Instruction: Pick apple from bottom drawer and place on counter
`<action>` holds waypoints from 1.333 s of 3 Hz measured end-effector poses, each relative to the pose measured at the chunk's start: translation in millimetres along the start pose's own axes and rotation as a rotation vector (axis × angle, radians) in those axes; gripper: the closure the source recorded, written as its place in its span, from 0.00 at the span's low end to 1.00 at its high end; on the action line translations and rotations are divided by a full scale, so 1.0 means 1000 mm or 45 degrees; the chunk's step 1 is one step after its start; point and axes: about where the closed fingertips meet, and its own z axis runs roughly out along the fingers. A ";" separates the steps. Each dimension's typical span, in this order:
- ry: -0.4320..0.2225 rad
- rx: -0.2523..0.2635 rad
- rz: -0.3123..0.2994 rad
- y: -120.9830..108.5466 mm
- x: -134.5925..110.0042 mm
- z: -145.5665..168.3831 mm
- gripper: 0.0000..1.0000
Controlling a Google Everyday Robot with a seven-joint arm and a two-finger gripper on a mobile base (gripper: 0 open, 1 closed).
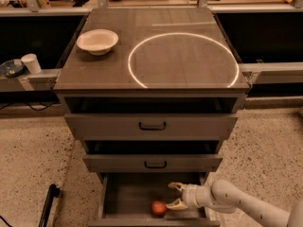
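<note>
The small red apple (159, 208) lies on the dark floor of the open bottom drawer (128, 200), near its front edge and a little right of centre. My gripper (172, 196) reaches in from the right, inside the drawer, just right of the apple and slightly above it. Its two pale fingers are spread apart; the lower fingertip is close to the apple's right side, and nothing is held. The counter (156, 56) is the dark cabinet top marked with a large thin white circle (183, 59).
A white bowl (97, 40) sits on the counter's left side. The two upper drawers with black handles (152, 126) are partly pulled out above the bottom drawer. A white cup (32, 63) stands on a ledge at left. A black rod (47, 205) lies on the floor.
</note>
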 end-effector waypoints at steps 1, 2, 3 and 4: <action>-0.022 -0.008 0.018 -0.002 0.020 0.023 0.40; -0.025 0.010 0.058 0.001 0.044 0.045 0.40; -0.008 0.018 0.065 0.003 0.058 0.060 0.34; 0.006 -0.012 0.071 0.012 0.066 0.072 0.35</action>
